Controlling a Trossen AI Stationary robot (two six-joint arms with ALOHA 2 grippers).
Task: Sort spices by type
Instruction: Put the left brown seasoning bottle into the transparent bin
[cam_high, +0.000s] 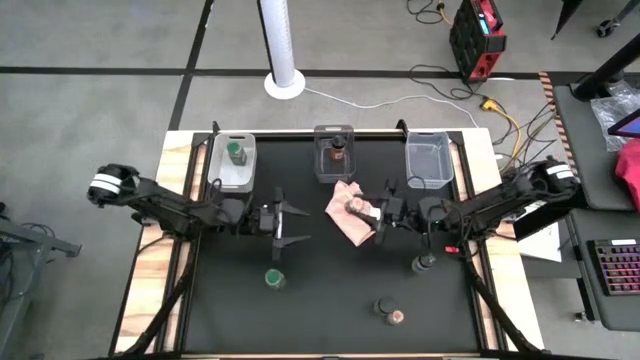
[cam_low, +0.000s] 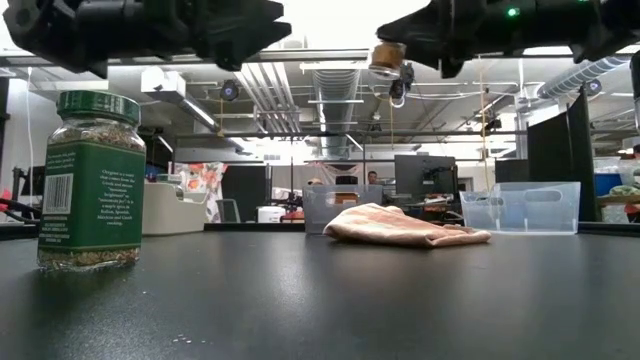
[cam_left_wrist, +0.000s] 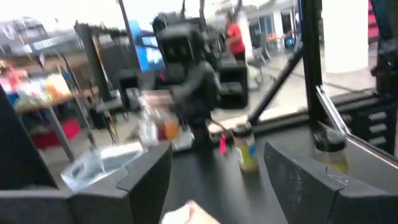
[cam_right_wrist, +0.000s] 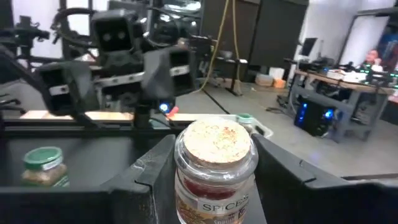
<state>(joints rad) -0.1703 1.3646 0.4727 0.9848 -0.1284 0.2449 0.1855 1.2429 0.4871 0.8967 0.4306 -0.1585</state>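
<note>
Setting: black bench (cam_high: 330, 320) in an open workshop, three clear bins along its 12 o'clock edge, a pink cloth (cam_high: 350, 222) near the middle.
Right gripper (cam_right_wrist: 214, 171): raised above the cloth; its fingers pinch a pinkish-lidded jar (cam_right_wrist: 214, 165) by the sides.
Left gripper (cam_high: 290, 224): hovers at about 9 o'clock of the cloth, fingers spread, holding nothing.
Held jar's axis: in the low view it hangs with its long axis roughly upright, lid facing up toward the right wrist camera; exact tilt is hard to tell.
Other jars: one green-lidded in the left bin (cam_high: 232, 163), one dark-lidded in the middle bin (cam_high: 334, 153), right bin (cam_high: 430, 160) holds none; a green-lidded jar (cam_high: 275, 279) stands upright at 7 o'clock of the cloth, a pinkish-lidded one (cam_high: 396, 317) at 5 o'clock with a dark-lidded one just beside it, another dark-lidded (cam_high: 425, 263) at 4 o'clock.
Step in hand: probably bringing the pinkish jar to the left gripper to hand it over.
Doing it well: keep the pinch firm, keep the jar lid-up, bring it between the left fingers, let them close on it before letting go.
</note>
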